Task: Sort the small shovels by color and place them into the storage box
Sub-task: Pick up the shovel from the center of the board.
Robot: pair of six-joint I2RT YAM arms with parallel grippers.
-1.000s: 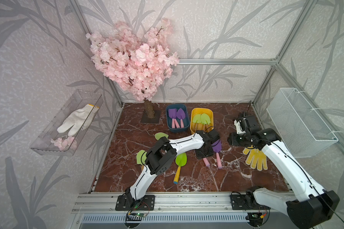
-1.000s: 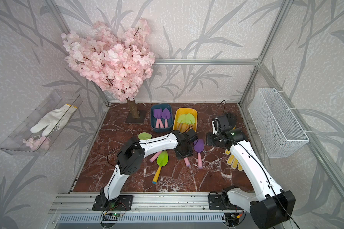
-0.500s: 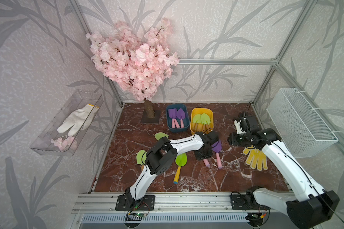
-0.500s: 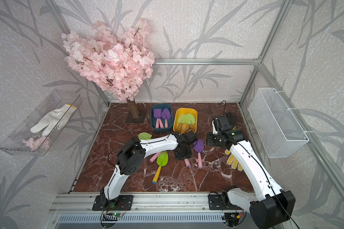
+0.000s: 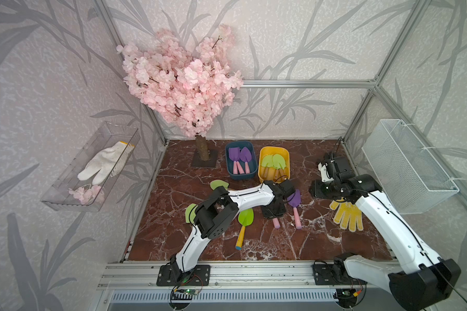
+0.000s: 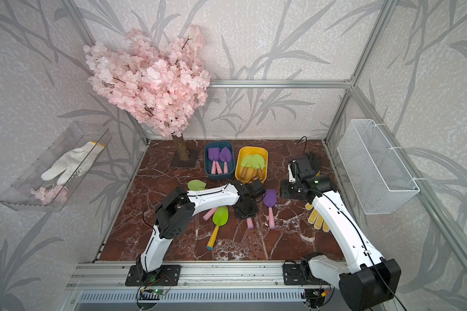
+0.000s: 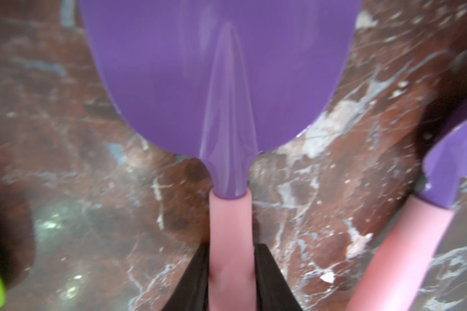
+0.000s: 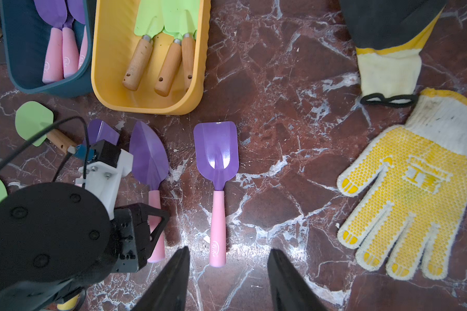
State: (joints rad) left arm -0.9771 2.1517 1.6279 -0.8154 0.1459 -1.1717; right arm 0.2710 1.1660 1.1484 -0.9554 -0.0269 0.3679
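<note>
My left gripper (image 7: pixel 231 277) is shut on the pink handle of a pointed purple shovel (image 7: pixel 221 80) lying on the marble floor; in both top views the gripper (image 5: pixel 274 212) covers most of that shovel. A square-bladed purple shovel (image 8: pixel 217 172) lies beside it, under my right gripper (image 8: pixel 229 251), which hovers open and apart from it. A green shovel with a yellow handle (image 5: pixel 245 218) lies near the left arm, and two more green blades (image 5: pixel 219 184) (image 5: pixel 190 212) show behind it. The blue box (image 5: pixel 241 176) holds purple shovels and the yellow box (image 5: pixel 260 167) holds green ones.
A yellow dotted glove (image 5: pixel 347 215) lies under the right arm, a black glove (image 6: pixel 314 161) behind it. The cherry tree's base (image 5: pixel 202 153) stands at the back left. A wire basket (image 5: pixel 405 167) hangs on the right wall, a clear shelf (image 5: pixel 65 194) on the left.
My left gripper has closed on the pink handle of the pointed purple shovel. The right arm has not moved.
</note>
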